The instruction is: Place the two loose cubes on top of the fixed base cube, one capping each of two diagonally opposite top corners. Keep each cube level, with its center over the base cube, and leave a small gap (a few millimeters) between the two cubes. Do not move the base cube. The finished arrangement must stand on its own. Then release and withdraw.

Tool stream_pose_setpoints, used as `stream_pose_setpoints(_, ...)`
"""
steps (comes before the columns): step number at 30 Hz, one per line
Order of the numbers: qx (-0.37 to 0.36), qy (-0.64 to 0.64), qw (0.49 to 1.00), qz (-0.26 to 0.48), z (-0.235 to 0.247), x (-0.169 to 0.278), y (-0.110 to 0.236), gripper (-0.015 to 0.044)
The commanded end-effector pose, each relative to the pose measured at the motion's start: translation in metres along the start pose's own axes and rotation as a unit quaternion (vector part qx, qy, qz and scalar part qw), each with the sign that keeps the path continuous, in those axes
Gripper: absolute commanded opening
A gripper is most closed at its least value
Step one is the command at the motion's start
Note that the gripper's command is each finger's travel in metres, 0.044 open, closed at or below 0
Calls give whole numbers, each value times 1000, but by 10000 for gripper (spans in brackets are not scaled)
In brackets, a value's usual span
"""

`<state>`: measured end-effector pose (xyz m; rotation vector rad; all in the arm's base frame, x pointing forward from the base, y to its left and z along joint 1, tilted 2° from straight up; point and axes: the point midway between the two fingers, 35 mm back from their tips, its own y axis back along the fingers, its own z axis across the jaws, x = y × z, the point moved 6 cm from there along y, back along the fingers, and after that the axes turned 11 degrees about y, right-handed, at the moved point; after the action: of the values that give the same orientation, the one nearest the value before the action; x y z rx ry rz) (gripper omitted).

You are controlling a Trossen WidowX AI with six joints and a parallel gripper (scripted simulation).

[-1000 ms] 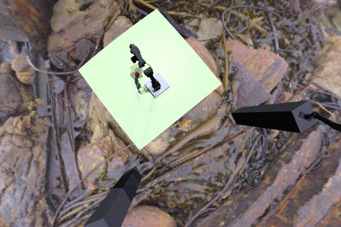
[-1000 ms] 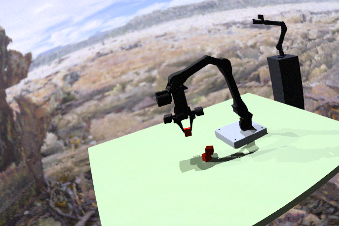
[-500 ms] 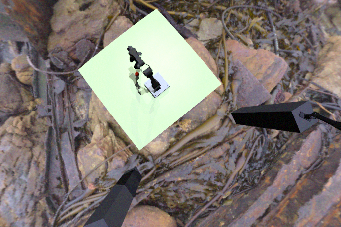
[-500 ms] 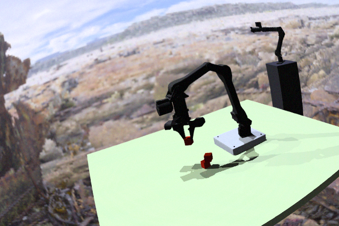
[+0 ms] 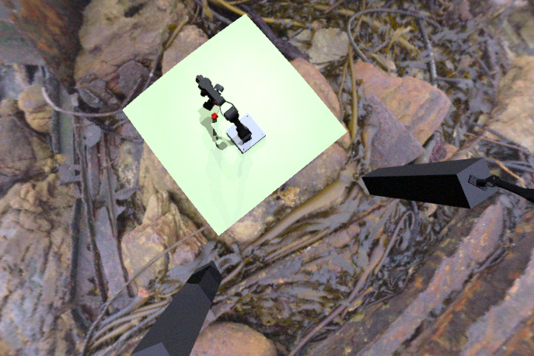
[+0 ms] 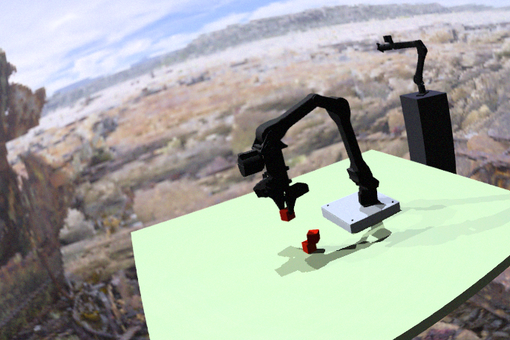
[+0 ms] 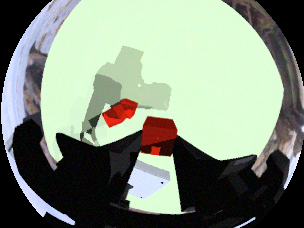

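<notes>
My gripper (image 6: 287,211) (image 7: 158,136) is shut on a red cube (image 6: 286,215) (image 7: 159,133) and holds it in the air above the pale green table (image 6: 223,301) (image 5: 254,54) (image 7: 194,36). To its lower right in the exterior view, the red base cube (image 6: 308,247) stands on the table with another red cube (image 6: 313,235) on top of it, set off toward one corner. That stack (image 7: 120,112) (image 5: 214,116) lies up and left of the held cube in the wrist view. The held cube is hidden under the arm in the top view.
The arm's grey base plate (image 6: 343,214) (image 5: 255,130) (image 7: 150,178) lies right of the stack. A black pillar with a camera arm (image 6: 427,128) (image 5: 427,182) stands behind the table's far corner; a second pillar (image 5: 183,315) stands off the table's edge.
</notes>
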<state>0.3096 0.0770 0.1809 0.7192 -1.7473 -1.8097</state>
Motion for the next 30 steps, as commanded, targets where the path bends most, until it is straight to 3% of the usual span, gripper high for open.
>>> stream_pose_setpoints(1,1,-56,998,-2,6,-3,0,105)
stream_pose_setpoints(15,0,-261,965,-3,26,-11,-2,105)
stream_pose_setpoints(30,-2,-467,884,-3,49,-19,-5,105)
